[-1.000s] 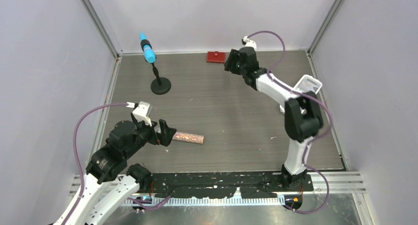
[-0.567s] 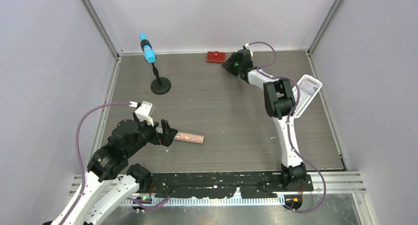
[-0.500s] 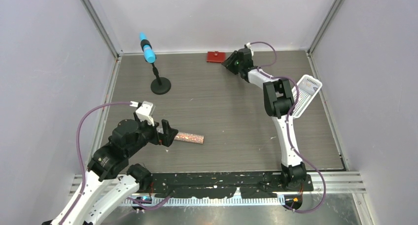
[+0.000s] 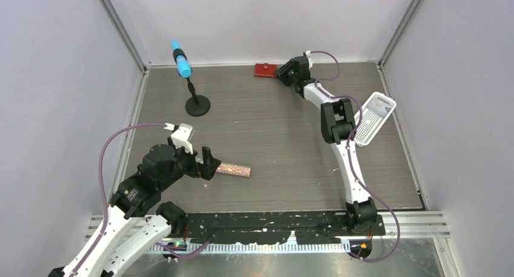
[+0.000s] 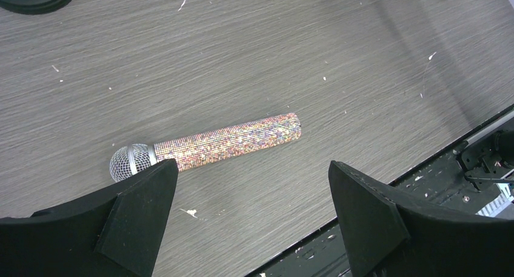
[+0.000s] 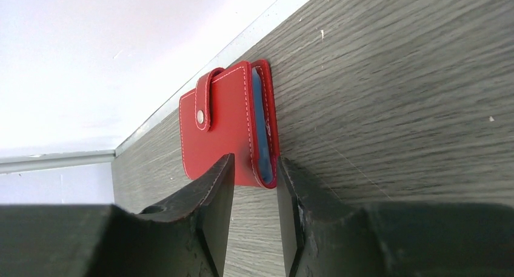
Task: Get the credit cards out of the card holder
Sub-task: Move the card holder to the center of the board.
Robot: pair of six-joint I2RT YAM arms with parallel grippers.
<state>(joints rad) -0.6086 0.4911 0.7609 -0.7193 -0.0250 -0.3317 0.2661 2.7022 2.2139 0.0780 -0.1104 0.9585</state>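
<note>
The red card holder [image 4: 265, 70] lies closed at the table's back edge, against the wall. In the right wrist view the card holder [image 6: 227, 131] shows its snap strap and a light blue inner edge. The credit cards are hidden inside it. My right gripper [image 4: 280, 73] reaches it from the right. Its jaws [image 6: 254, 162] stand narrowly open astride the holder's near corner, with a gap still showing. My left gripper [image 4: 205, 162] hovers wide open at the front left, holding nothing [image 5: 252, 165].
A glittery microphone [image 4: 233, 168] lies on the table just past the left fingers, seen also in the left wrist view [image 5: 227, 140]. A black stand [image 4: 197, 106] with a blue clip is at the back left. A white basket [image 4: 373, 119] lies on the right.
The right arm stretched out to the back wall and brought its gripper down to the card holder, with the jaws narrowing. The left arm barely shifted.
</note>
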